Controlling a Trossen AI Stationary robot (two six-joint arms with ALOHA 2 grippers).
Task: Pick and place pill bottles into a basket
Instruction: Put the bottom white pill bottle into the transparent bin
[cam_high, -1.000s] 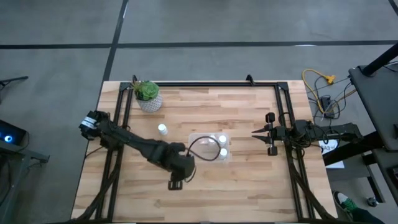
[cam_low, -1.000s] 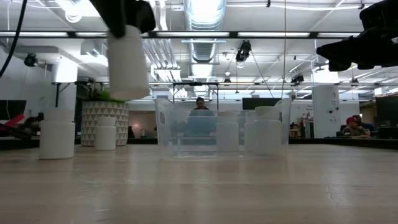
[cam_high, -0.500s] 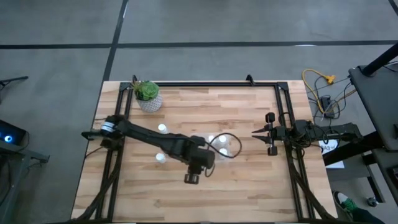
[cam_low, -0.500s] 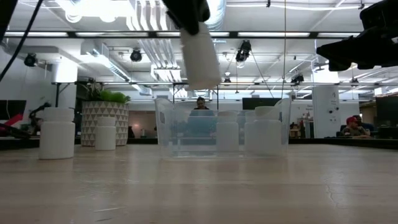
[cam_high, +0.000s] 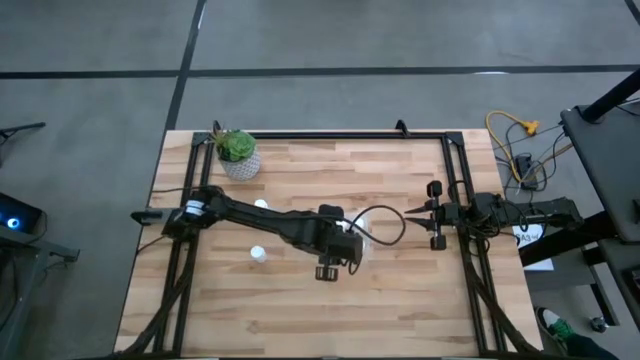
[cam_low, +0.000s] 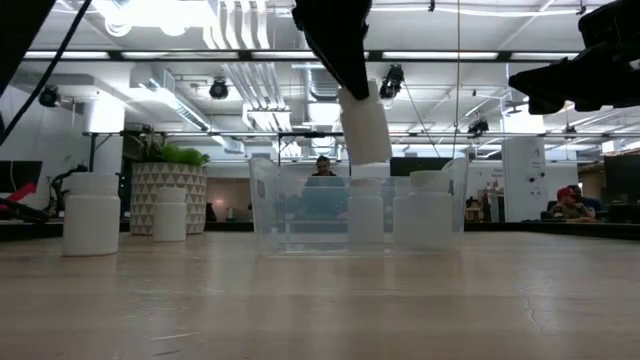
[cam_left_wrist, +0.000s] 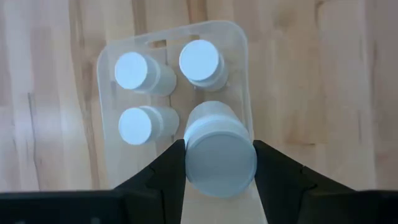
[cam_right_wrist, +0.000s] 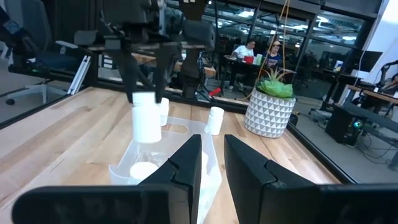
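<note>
My left gripper (cam_high: 338, 248) is shut on a white pill bottle (cam_low: 364, 125) above the clear basket (cam_low: 300, 215). In the left wrist view the held bottle (cam_left_wrist: 221, 155) hangs over the basket's (cam_left_wrist: 244, 74) bare corner. Three bottles (cam_left_wrist: 200, 60) stand upright inside on their bases. Two more bottles (cam_high: 260, 206) (cam_high: 258, 254) stand on the table to the basket's left. My right gripper (cam_high: 410, 212) waits right of the basket, empty, its fingers a narrow gap apart (cam_right_wrist: 212, 155). My left gripper pinches the bottle's cap end (cam_left_wrist: 194, 155) between its two fingers (cam_left_wrist: 168, 171), one on each side. The fingers come from above, pointing down. The bottle hangs below them, slightly tilted, clear of the table, with its lower end (cam_low: 370, 158) about level with the basket's rim.
A white patterned pot with a green plant (cam_high: 238, 155) stands at the table's far left. Dark frame rails (cam_high: 185, 230) run along the table's left and right sides. Bare wood lies near the front edge (cam_high: 320, 320). Seated people show in the room beyond the table (cam_right_wrist: 249, 50).
My left gripper has carried the bottle toward the table's right edge, from left of the basket to above it, and has kept about the same height. The bottle has tipped slightly and stays clear of the table.
</note>
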